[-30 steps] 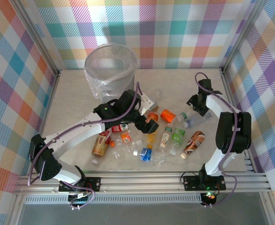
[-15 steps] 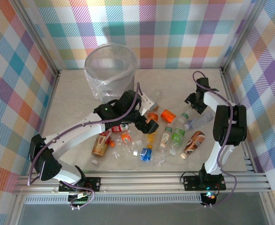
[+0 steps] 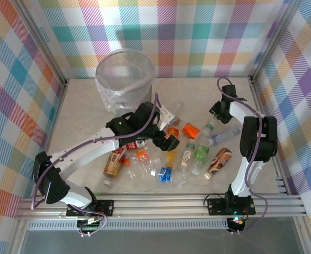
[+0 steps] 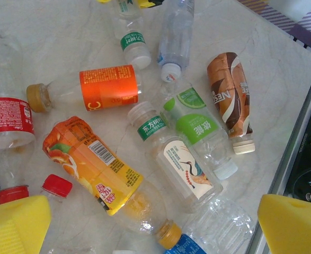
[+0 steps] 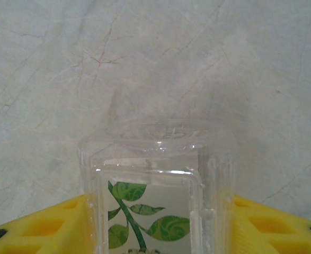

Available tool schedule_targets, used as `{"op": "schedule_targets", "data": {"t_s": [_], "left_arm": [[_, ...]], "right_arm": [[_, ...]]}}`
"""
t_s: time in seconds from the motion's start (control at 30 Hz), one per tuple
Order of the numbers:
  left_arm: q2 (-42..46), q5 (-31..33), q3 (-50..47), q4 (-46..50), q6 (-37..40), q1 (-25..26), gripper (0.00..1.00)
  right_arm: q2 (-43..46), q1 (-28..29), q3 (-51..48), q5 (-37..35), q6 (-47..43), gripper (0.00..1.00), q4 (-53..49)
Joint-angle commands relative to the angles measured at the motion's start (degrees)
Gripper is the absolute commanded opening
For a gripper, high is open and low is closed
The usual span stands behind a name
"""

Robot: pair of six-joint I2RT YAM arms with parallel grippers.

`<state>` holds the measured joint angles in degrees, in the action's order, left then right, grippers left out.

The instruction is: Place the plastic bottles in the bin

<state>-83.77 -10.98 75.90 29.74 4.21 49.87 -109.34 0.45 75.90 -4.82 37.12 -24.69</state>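
Bin (image 3: 139, 87), grey, lined with a clear bag: one.
Plastic bottles (image 3: 200, 153): about fifteen; the heap overlaps, so an exact count cannot be told.
Among these:
- leaf-labelled clear bottle (image 5: 155, 211): one
- brown-and-white swirl-sleeved bottle (image 4: 230, 100): one
- orange-sleeved, tan-capped bottle (image 4: 108, 87): one

Over the last second the right end effector (image 3: 218, 112) has slid a little to the left and farther from its base, and its jaws have narrowed onto the clear leaf-labelled bottle (image 5: 154, 206), which now sits pinched between its yellow fingers (image 5: 49, 227).
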Motion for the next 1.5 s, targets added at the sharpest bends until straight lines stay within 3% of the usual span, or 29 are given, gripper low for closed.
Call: {"op": "schedule_targets", "data": {"t_s": [0.0, 0.2, 0.4, 0.53, 0.93, 1.2, 1.47], "left_arm": [[1.36, 1.18, 0.26, 0.41, 0.49, 0.86, 1.00], [-0.02, 1.16, 4.33, 2.02, -4.59, 0.91, 1.00], [-1.52, 0.37, 5.84, 1.80, -14.97, 0.85, 1.00], [-1.00, 0.09, 1.29, -7.33, -21.60, 0.85, 1.00], [-3.10, -1.82, -4.62, -25.72, -28.91, 0.63, 0.99], [-2.18, -3.58, -8.29, -32.84, -34.19, -0.73, 0.98], [-1.99, -5.88, -9.72, -38.18, -37.41, -2.38, 0.90]], "right_arm": [[3.26, 0.34, 0.38, 1.12, -1.79, 0.54, 3.33], [9.76, 0.49, -2.31, 2.66, -2.99, 0.51, 6.67], [17.27, 2.99, -2.51, 4.15, -6.15, 0.52, 5.96], [24.07, 5.67, -5.18, 7.73, -6.49, 0.52, 6.94], [39.32, 18.28, -12.24, 14.92, 0.18, 0.52, 9.24], [43.25, 22.51, -14.62, 15.45, 2.28, 0.51, 9.81], [44.52, 23.62, -15.67, 17.91, 3.24, 0.52, 11.47]]}}
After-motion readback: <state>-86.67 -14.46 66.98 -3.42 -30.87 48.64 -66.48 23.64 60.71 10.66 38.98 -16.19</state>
